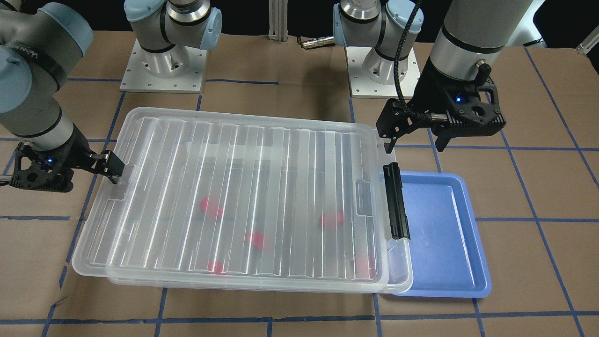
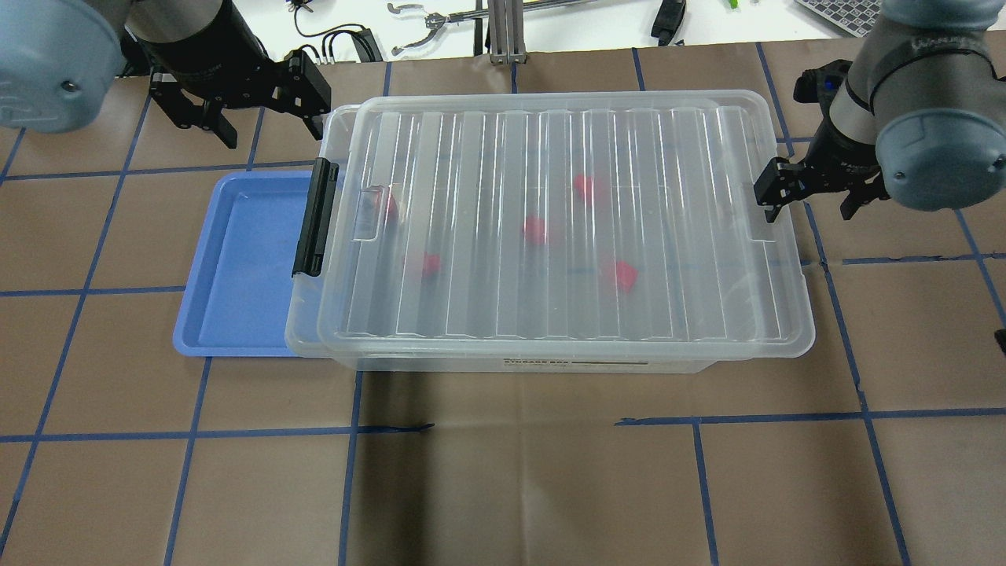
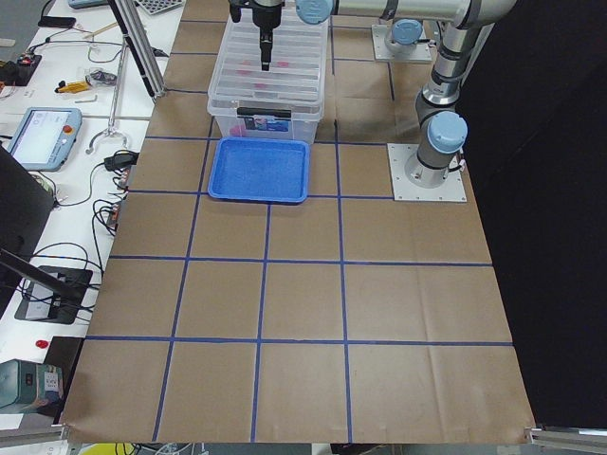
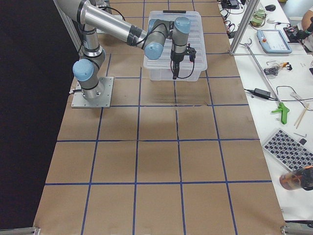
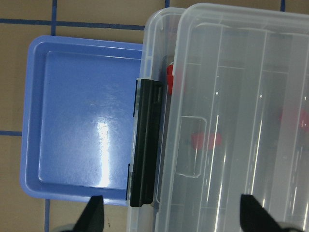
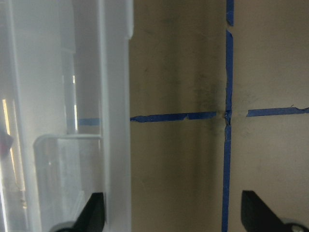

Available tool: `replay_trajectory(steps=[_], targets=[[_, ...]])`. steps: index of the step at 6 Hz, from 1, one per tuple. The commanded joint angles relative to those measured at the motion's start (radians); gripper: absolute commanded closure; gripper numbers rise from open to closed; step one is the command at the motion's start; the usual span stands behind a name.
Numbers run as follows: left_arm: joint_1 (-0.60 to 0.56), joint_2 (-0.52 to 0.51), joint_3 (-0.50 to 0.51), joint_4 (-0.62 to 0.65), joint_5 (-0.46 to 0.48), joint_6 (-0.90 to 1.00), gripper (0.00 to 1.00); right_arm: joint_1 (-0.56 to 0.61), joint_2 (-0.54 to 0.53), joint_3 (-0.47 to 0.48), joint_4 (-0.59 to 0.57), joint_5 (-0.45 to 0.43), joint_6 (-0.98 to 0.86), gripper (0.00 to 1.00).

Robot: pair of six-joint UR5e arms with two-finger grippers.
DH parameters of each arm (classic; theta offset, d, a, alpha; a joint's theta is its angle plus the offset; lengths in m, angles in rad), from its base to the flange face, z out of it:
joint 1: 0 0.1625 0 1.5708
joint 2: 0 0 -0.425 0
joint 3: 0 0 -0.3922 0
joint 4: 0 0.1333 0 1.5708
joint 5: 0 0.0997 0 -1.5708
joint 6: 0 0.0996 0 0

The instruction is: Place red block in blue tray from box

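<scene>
The box is a clear bin; its ribbed lid lies on it slightly askew. A black latch bar is on the short end by the blue tray. Several red blocks, such as one near the middle, show blurred through the lid. The tray holds nothing and is partly under the box's end in the front view. My left gripper is open and empty, above the far corner of the box near the latch. My right gripper is open and empty at the box's opposite short end.
The table is brown paper with blue tape lines. The arm bases stand behind the box. Cables and tools lie on the white bench past the near edge.
</scene>
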State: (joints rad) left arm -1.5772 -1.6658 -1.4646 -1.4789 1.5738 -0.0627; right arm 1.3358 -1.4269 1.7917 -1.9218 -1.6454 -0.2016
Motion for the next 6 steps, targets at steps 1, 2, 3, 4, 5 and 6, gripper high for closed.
replay_trajectory(steps=[1,2,3,4,5,6], targets=[[-0.001,-0.002,-0.002,0.003,-0.001,-0.002,0.02,-0.053,0.000,0.000,-0.002,-0.001,-0.089,0.00],[0.002,0.023,-0.014,0.002,-0.001,0.004,0.02,-0.084,0.002,0.000,-0.002,-0.001,-0.122,0.00],[0.000,0.018,-0.014,0.002,-0.001,0.004,0.02,-0.098,0.002,0.000,-0.003,-0.001,-0.151,0.00],[0.000,0.014,-0.014,0.002,-0.001,0.004,0.02,-0.104,0.002,0.000,-0.003,-0.023,-0.162,0.00],[0.002,0.017,-0.016,0.002,-0.001,0.004,0.02,-0.122,0.002,0.000,-0.003,-0.037,-0.185,0.00],[0.002,0.017,-0.014,0.002,-0.001,0.004,0.02,-0.138,0.002,0.000,-0.003,-0.037,-0.205,0.00]])
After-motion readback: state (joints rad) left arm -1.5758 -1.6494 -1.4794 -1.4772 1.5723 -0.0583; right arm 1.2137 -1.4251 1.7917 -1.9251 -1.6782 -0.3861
